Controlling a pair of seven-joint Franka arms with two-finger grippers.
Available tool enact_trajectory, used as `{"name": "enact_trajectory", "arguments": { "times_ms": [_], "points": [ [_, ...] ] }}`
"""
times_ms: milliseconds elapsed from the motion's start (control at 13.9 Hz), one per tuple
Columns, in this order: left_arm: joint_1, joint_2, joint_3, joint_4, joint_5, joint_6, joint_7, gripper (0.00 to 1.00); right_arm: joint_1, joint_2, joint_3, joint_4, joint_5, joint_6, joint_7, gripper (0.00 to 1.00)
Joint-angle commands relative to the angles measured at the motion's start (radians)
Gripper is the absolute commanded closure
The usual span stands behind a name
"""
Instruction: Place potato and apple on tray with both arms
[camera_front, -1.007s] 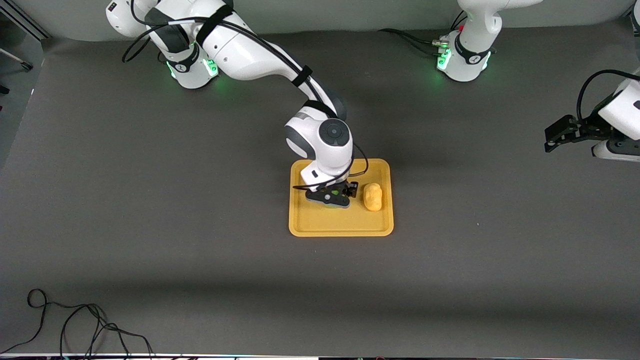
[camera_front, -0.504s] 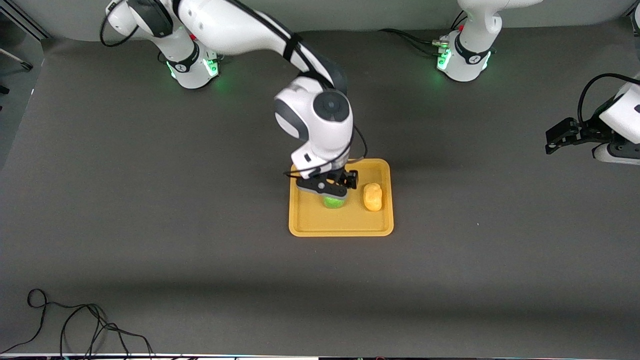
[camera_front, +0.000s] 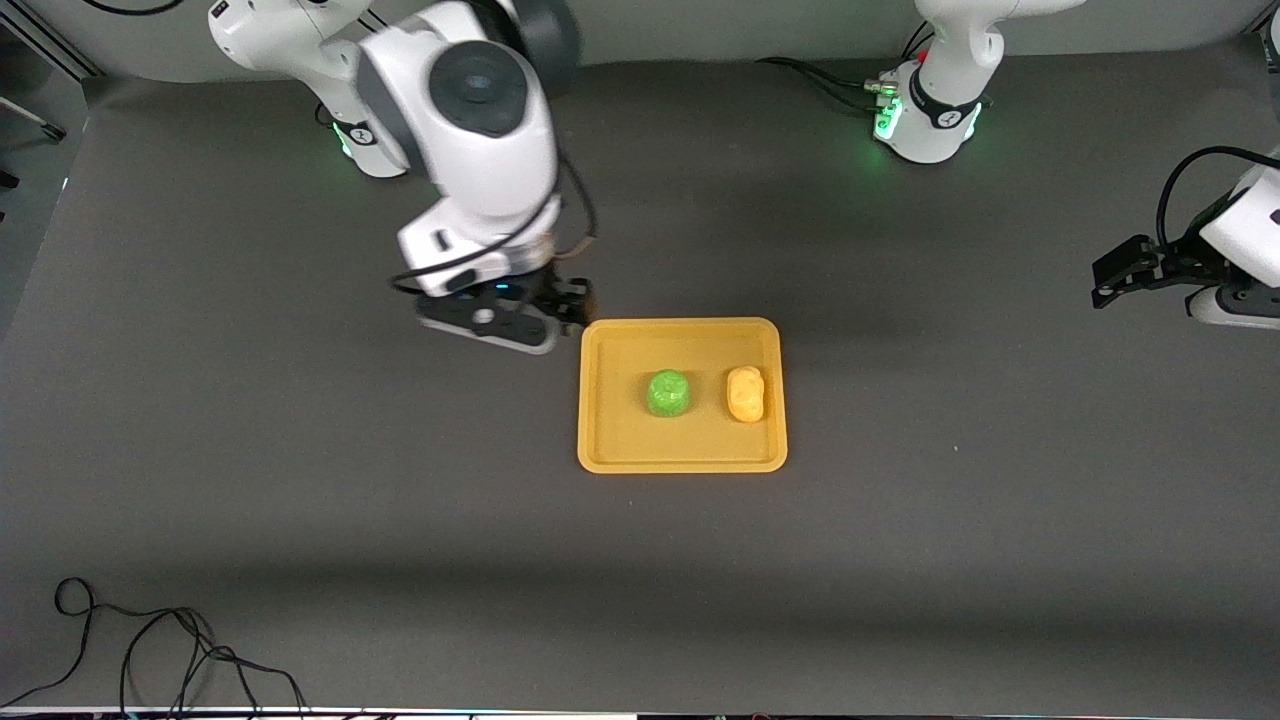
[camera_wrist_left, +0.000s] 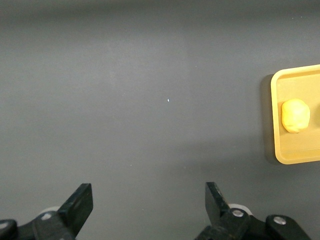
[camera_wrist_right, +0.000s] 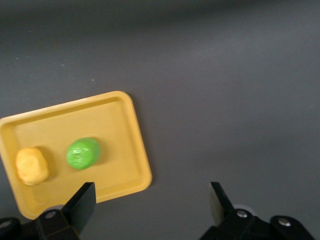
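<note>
Now both fruits lie on the tray (camera_front: 682, 455), which sits flat on the dark tabletop (camera_front: 300, 480) about midway between the two arms' ends. Its long sides run from one arm's end of the tabletop toward the other. The apple (camera_front: 667, 392), a round green ball with its dimpled top upward, rests near the tray's middle. The potato (camera_front: 745, 393) lies just beside it, toward the left arm's end, apart from it and close to the rim; its long axis runs across the tray's short way, pointing from the robots' bases toward the front camera. Off the tray's corner nearest its own base, the right gripper (camera_front: 530, 325) hangs over bare tabletop, its fingers (camera_wrist_right: 80, 207) spread wide and empty. The left gripper (camera_front: 1125, 270) waits at the left arm's end, well apart from the tray, fingers (camera_wrist_left: 80, 205) likewise spread with nothing between them.
</note>
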Motion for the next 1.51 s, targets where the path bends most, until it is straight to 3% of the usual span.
{"name": "enact_trajectory", "arguments": {
  "times_ms": [0,288,647,863,1439],
  "points": [
    [0.003,0.005,-0.002,0.023,0.013,-0.017,0.013,0.00,-0.163,-0.187,0.016,-0.211,0.027,0.020,-0.228,0.00],
    [0.003,0.005,0.000,0.023,0.013,-0.019,0.013,0.00,-0.413,-0.328,0.016,-0.320,0.058,0.020,-0.639,0.00],
    [0.003,0.007,0.000,0.023,0.014,-0.017,0.013,0.00,-0.656,-0.368,0.030,-0.341,0.075,0.011,-0.896,0.00],
    [0.003,0.007,0.000,0.024,0.019,-0.006,0.015,0.00,-0.704,-0.368,0.033,-0.361,0.113,0.011,-0.901,0.00],
    [0.002,0.007,0.000,0.024,0.019,-0.017,0.015,0.00,-0.685,-0.355,0.033,-0.306,0.113,-0.006,-0.884,0.00]
  ]
}}
